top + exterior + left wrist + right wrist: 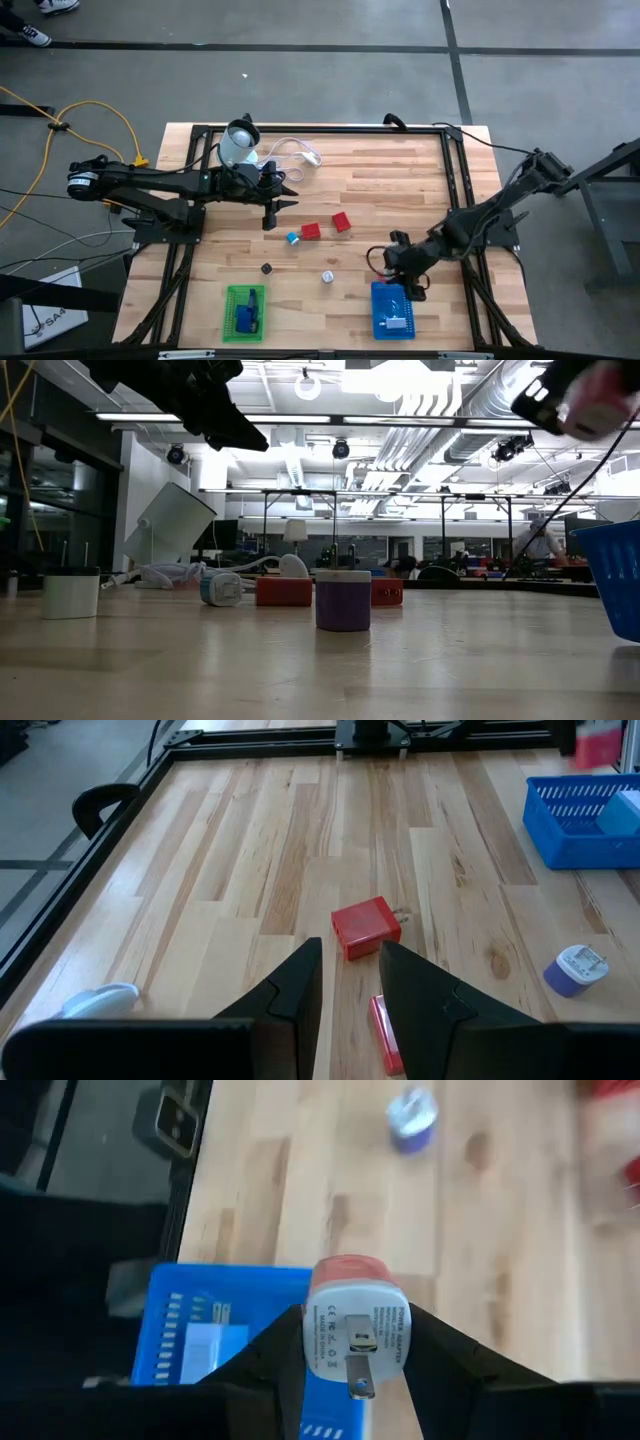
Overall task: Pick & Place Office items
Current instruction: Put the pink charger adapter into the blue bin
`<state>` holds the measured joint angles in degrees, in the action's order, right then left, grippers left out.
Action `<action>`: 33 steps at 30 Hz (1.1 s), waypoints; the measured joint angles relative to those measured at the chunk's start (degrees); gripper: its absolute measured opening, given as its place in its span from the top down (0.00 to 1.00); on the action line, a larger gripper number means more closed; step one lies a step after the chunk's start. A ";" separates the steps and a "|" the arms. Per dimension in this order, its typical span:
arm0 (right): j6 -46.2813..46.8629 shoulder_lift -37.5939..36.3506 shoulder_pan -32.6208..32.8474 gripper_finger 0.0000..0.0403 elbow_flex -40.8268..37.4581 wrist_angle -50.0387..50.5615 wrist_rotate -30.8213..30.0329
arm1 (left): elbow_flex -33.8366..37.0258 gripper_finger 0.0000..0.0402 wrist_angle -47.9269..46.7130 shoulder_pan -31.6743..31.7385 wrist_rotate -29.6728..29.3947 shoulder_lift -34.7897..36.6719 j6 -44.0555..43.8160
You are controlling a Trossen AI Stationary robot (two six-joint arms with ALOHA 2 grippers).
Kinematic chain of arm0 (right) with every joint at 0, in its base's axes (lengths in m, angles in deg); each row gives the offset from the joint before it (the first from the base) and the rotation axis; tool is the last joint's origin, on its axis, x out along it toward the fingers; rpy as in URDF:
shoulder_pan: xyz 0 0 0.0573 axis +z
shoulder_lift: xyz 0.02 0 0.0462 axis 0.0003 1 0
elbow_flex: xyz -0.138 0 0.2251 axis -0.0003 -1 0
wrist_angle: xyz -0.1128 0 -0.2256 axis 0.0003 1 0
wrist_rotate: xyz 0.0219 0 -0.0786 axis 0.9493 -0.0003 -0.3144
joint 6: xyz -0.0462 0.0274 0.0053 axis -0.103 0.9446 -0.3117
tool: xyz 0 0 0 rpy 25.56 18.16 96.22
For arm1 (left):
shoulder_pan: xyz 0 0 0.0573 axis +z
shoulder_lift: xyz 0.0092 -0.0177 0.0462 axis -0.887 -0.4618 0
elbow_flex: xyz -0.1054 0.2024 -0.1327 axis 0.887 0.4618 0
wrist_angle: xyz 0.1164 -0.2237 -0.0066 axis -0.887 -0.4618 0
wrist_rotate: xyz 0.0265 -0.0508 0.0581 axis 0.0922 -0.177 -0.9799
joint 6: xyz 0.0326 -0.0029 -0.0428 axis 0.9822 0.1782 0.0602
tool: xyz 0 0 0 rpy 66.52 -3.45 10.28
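Note:
Small office items lie on the wooden table: two red blocks point(310, 231) point(342, 221), a blue piece point(292, 238), a black piece point(266, 268) and a purple-white plug point(328, 276). My left gripper point(270, 215) hangs open above the table just left of the red blocks. In its wrist view the fingers point(350, 990) frame a red block point(365, 927), with another red piece point(385, 1030) below them. My right gripper point(355, 1340) is shut on a white-and-red power adapter point(355, 1315) over the blue basket point(390, 312). My right gripper pinches the white-and-red adapter by its two opposite side faces point(312, 1325) between the fingers. The prong end point(360, 1370) faces the wrist camera. The adapter is lifted clear, above the blue basket's far edge point(230, 1270).
A green basket point(244, 312) near the near edge holds a blue item. A pale desk lamp point(240, 143) and a coiled white cable point(295, 152) sit at the far left. A black frame point(320, 128) rims the table. Bare wood lies in the far right part.

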<state>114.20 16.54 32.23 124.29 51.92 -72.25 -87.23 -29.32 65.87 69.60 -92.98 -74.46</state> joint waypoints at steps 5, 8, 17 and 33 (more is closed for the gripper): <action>2.18 5.05 1.85 0.68 0.00 -0.12 1.98 | 0.00 0.76 0.00 0.00 -0.01 0.00 0.00; 4.19 7.55 2.81 0.68 0.00 -0.11 3.51 | 0.00 0.76 0.00 -0.02 -0.01 0.00 0.00; 8.57 12.36 4.32 0.68 -0.02 -0.11 7.90 | 0.00 0.76 0.00 -0.01 -0.02 0.00 0.00; 8.46 12.62 4.27 0.68 -0.02 -0.12 7.11 | 0.00 0.76 0.00 0.00 0.00 0.00 0.00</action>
<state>122.67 29.16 36.51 124.27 51.80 -65.14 -87.23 -29.32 65.88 69.60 -92.98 -74.46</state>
